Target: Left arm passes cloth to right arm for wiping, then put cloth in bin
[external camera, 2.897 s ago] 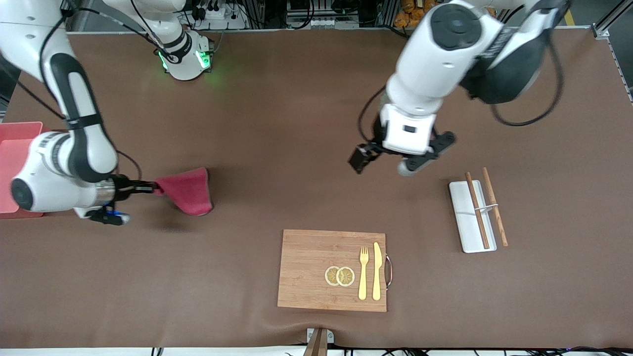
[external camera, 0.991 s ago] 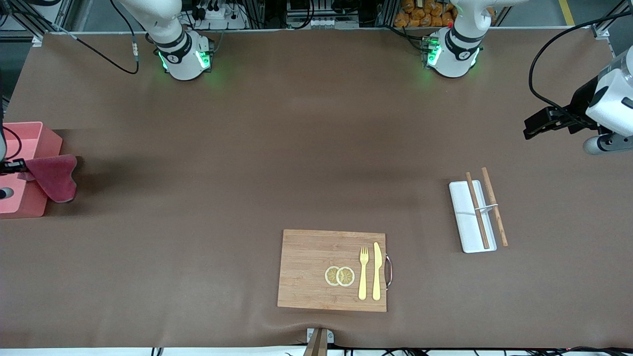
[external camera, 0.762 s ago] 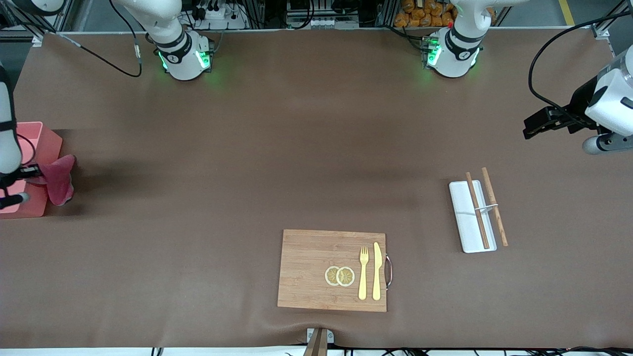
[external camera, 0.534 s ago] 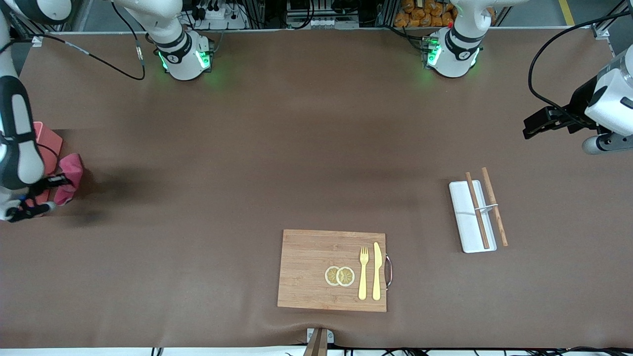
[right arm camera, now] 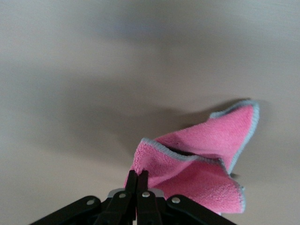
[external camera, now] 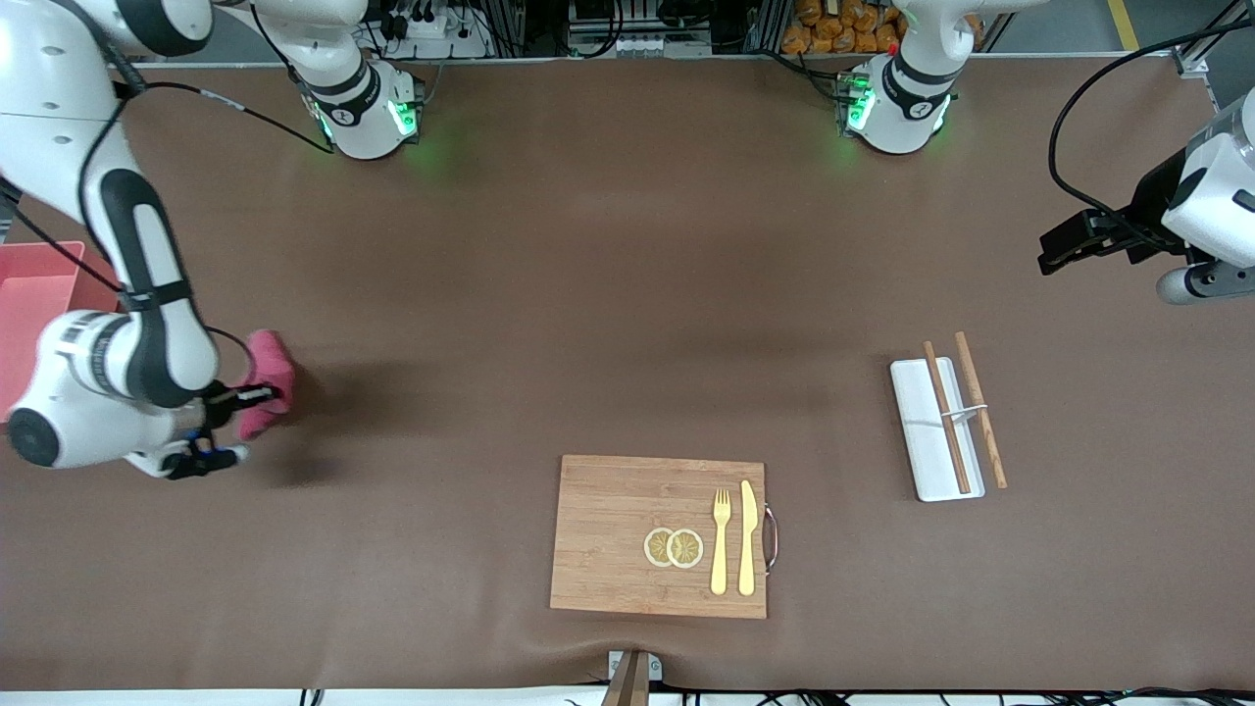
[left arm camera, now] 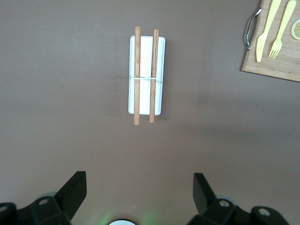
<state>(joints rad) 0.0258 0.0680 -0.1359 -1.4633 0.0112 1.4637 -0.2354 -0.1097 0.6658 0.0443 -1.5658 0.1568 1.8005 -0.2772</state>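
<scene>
Front view: the right hand (external camera: 257, 395) is clamped on an edge of the cloth (external camera: 268, 380), which hangs bunched from its fingertips over bare desk (external camera: 588, 294) near the right arm's end. The bin (external camera: 29, 304) stands at that same end, apart from the cloth. Right wrist view shows the fingers pinched tight on the cloth (right arm camera: 201, 159), the rest drooping away. The left hand (left arm camera: 139, 192) waits spread wide above the white tray (left arm camera: 158, 75) with chopsticks (left arm camera: 137, 75).
</scene>
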